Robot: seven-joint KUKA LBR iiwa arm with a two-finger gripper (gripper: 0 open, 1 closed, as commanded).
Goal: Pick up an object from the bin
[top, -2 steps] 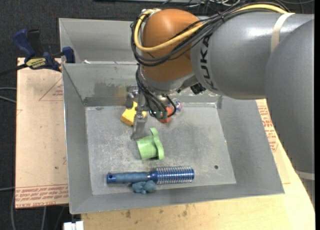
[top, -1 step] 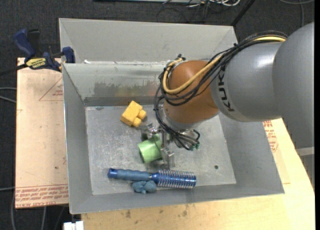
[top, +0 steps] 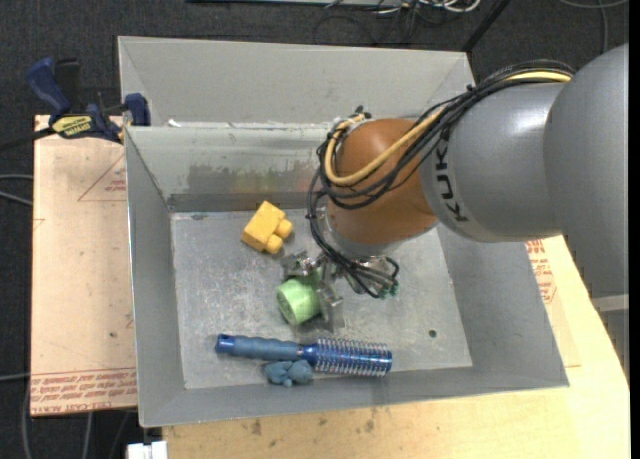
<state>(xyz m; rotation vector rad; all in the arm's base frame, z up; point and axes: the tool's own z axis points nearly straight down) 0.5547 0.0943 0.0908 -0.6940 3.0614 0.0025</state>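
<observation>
The small green rounded plastic piece (top: 296, 302), just beyond the blue bristled plastic hairbrush (top: 305, 352), is touched by the tool (top: 320, 292), seemingly positioned for grasping; whether it is clenched cannot be told.

Left of the green round thing (top: 296, 301), the bin floor (top: 215, 287) lies bare to the wall. A yellow block (top: 266, 227) sits up-left of it, a blue hairbrush (top: 305, 352) and small blue lump (top: 288, 374) lie close below, and the arm (top: 500, 167) covers its right.
</observation>
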